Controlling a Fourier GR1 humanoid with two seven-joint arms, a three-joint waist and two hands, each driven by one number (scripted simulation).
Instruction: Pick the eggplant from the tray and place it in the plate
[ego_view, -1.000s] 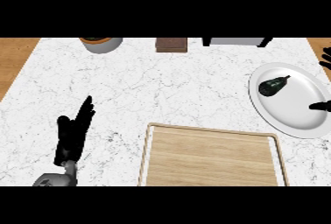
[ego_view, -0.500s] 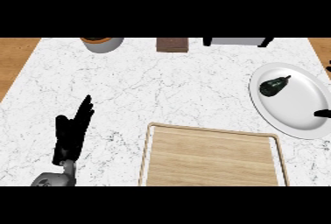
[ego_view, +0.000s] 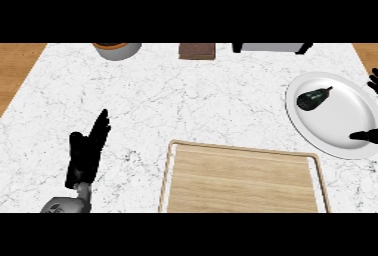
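Note:
The dark eggplant (ego_view: 313, 97) lies in the upper left part of the white plate (ego_view: 336, 131), at the counter's right side. The wooden tray (ego_view: 244, 179) sits at the lower middle with nothing on it. My left hand (ego_view: 86, 152) rests open at the lower left, fingers straight and pointing up, well away from tray and plate. Of my right hand (ego_view: 366, 135) only dark fingertips show at the right edge, over the plate's lower right rim and near its upper right; its palm is out of frame.
Along the back edge stand a grey pot with an orange inside (ego_view: 117, 49), a brown block (ego_view: 197, 50) and a grey appliance with black legs (ego_view: 272, 47). Wooden floor shows beyond the counter's left and right corners.
My right hand has edged slightly lower over the plate's right rim, away from the eggplant, which stays lying on the plate. The left hand has not moved.

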